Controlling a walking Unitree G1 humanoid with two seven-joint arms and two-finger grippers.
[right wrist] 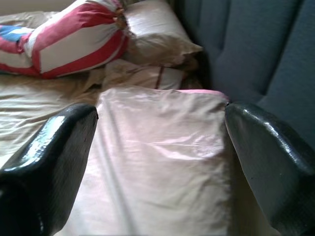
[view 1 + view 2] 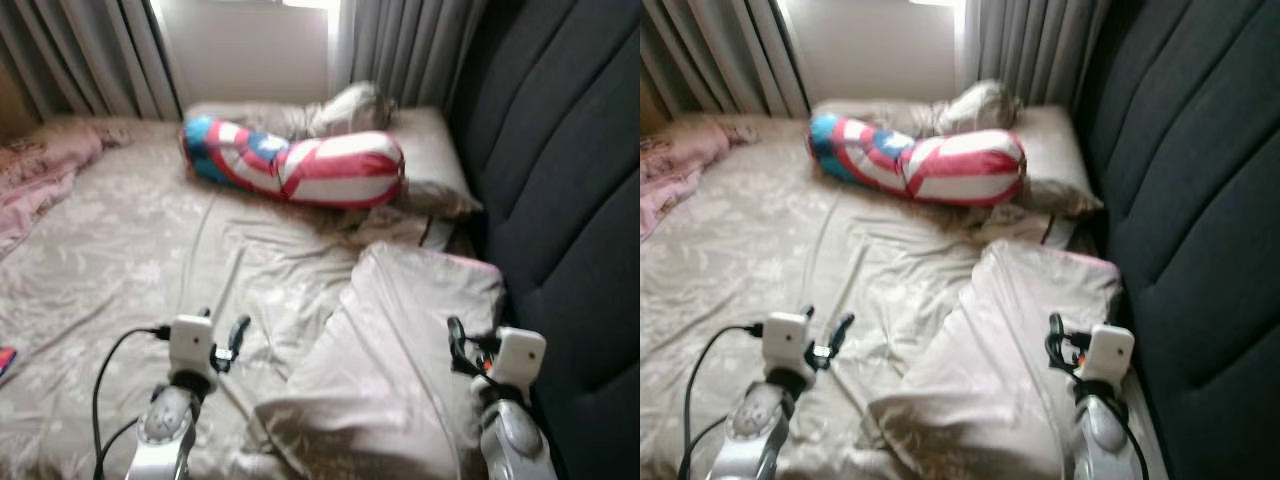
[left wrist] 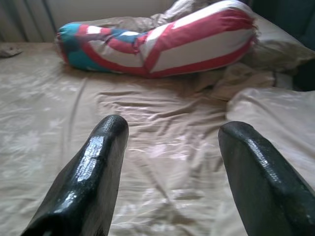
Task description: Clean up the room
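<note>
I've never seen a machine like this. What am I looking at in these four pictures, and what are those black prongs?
It is a walking robot facing an unmade bed. Two pictures come from cameras in its head, looking down at its silver arms. The other two come from cameras on its wrists. The black prongs are fingers: the left gripper and right gripper are both open and hold nothing. On the beige sheet lie a red, white and blue bolster, a pillow behind it, and a folded beige cover by the dark padded headboard. A pink blanket sits at the left.

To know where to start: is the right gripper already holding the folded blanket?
No, the right gripper is open above the folded blanket, gripping nothing.
</note>
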